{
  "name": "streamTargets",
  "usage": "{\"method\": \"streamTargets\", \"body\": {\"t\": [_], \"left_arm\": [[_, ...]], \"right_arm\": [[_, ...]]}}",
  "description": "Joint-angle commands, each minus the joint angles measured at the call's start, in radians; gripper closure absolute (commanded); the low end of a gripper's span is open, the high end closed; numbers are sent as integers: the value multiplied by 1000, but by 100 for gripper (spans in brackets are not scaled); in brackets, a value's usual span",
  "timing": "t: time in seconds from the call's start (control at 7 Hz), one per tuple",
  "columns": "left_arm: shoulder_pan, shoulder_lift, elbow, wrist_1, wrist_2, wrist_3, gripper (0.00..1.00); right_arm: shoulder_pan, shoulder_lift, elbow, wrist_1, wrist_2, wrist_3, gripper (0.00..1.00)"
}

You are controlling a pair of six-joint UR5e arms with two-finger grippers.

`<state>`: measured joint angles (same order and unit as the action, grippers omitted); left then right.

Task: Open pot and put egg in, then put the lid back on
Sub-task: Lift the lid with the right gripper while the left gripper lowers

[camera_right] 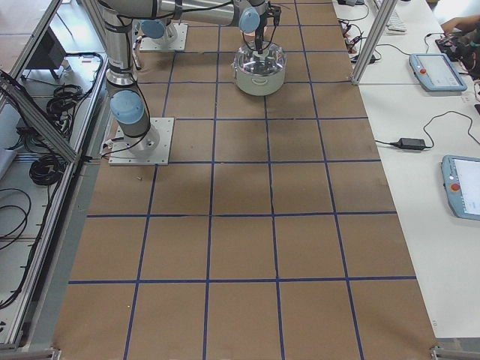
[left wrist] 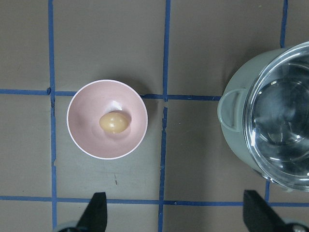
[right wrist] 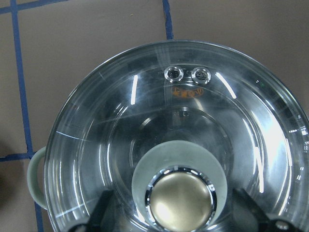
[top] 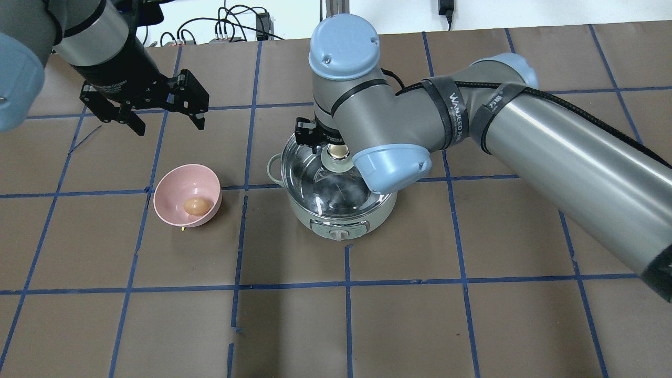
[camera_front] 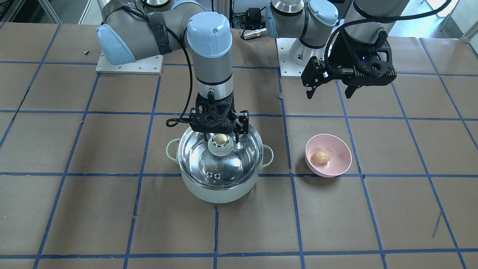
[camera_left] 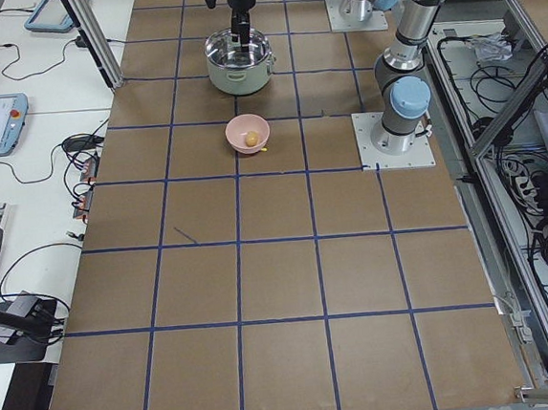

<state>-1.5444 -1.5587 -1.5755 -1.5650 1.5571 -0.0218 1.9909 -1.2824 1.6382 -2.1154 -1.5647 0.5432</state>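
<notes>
The mint-green pot (camera_front: 220, 191) stands mid-table with the clear glass lid (camera_front: 209, 160) on it. My right gripper (camera_front: 223, 137) is open, lowered over the lid, its fingers on either side of the gold-beige knob (right wrist: 181, 200) without touching it. The tan egg (camera_front: 321, 156) lies in a pink bowl (camera_front: 341, 149) beside the pot. My left gripper (camera_front: 329, 93) is open and empty, raised above the table behind the bowl. In the left wrist view the egg (left wrist: 114, 122) sits ahead of the spread fingertips (left wrist: 96, 212).
Brown table paper with a blue tape grid (camera_front: 291, 175). The arm base plates (camera_front: 129, 67) are at the robot's edge. A small screw (camera_front: 86, 52) lies near the right arm's base.
</notes>
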Motion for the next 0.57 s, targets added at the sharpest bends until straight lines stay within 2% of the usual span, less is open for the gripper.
{"method": "streamTargets", "body": {"t": [0.0, 0.14, 0.29, 0.43], "left_arm": [[44, -73, -44, 14, -5, 14, 0], [88, -104, -81, 28, -8, 31, 0], [102, -125, -122, 72, -2, 80, 0], [107, -156, -148, 123, 1, 115, 0]], "right_arm": [[-1, 1, -3, 0, 0, -6, 40], [-1, 3, -3, 0, 2, -8, 54], [-1, 3, -6, 0, 0, -12, 62], [-7, -6, -11, 5, -1, -29, 63]]}}
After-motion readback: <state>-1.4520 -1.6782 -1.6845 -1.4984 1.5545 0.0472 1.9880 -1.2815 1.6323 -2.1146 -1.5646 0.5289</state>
